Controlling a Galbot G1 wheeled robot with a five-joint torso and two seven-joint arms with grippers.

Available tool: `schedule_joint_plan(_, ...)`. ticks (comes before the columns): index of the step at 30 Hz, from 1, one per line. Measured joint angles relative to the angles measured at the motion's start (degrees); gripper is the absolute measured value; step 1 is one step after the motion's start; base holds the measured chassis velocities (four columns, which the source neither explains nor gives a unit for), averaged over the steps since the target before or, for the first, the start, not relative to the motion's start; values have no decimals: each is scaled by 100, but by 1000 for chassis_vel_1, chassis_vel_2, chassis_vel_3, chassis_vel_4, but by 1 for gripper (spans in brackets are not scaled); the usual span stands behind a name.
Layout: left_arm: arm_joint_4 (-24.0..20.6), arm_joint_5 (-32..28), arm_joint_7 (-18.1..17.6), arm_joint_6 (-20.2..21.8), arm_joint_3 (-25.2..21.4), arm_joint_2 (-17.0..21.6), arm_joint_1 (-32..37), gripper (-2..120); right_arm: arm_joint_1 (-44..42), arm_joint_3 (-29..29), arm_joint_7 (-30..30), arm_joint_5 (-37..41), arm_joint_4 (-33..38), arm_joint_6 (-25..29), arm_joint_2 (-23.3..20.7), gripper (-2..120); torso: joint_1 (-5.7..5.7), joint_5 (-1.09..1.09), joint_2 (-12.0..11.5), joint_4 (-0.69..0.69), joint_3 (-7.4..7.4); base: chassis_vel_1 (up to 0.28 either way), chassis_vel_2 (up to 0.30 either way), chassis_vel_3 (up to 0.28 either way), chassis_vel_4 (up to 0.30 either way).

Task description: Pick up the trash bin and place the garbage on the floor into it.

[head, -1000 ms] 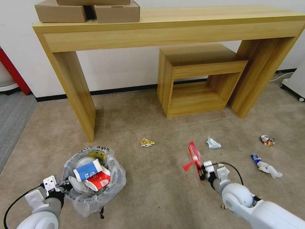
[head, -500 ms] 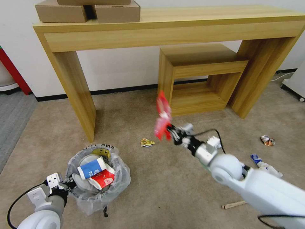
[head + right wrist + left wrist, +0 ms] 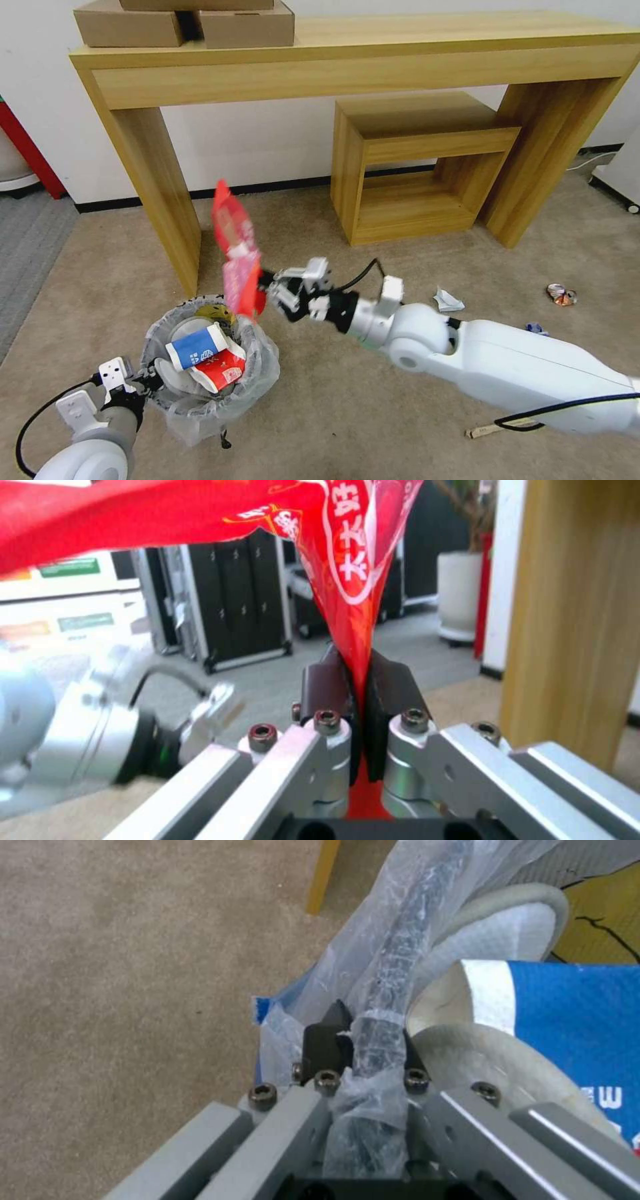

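Okay, I've got the red wrapper [image 3: 237, 257] pinched flat between the right gripper [image 3: 267, 288]'s fingers [image 3: 327, 687], and it stands up tall from the pads, flapping just beyond the tips. The trash bin [image 3: 263, 363] sits directly below and slightly to the left of that gripper, so the wrapper's lower edge hangs over the far rim. My left gripper [image 3: 363, 1040] is clamped on the bin's rim, plastic liner and all, with the bin held low by the carpet.

Progress, as I read it: well underway. Inside the bin, right past the left fingers, I see a blue-white cup [image 3: 197, 347], a red-white cup [image 3: 219, 373] and a white slipper [image 3: 497, 940] (plus something yellow at the back, can't tell what).

Still on the floor, well off to the right gripper's right: a crumpled paper [image 3: 448, 301], a crushed can [image 3: 561, 294], and a wooden stick [image 3: 503, 427] back under the right arm. So, several pickups left after this drop.
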Motion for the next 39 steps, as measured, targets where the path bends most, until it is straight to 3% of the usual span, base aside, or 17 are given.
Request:
schedule_joint_plan(7, -226, -37, -15, 15, -39, -37, 89, 1, 215, -928, 110, -109, -517, 4, 474, 1, 0, 0, 0, -1, 0, 0, 0, 0, 0)
schedule_joint_plan(11, -309, -35, -15, 15, -55, -79, 139, 1, 222, -1141, 194, -112, -750, -41, 713, 1, 0, 1, 0, -1, 0, 0, 0, 0, 0)
schedule_joint_plan(23, -438, -9, 3, 8, -83, -137, 272, 1, 93, -1335, 168, -236, -1507, 10, 1135, 1, 0, 1, 0, 0, 0, 0, 0, 0, 0)
schedule_joint_plan(39, -422, 6, 13, -7, -43, -162, 250, 1, 53, -1489, 383, -435, -1831, -9, 1525, 1, 0, 0, 0, -1, 0, 0, 0, 0, 0)
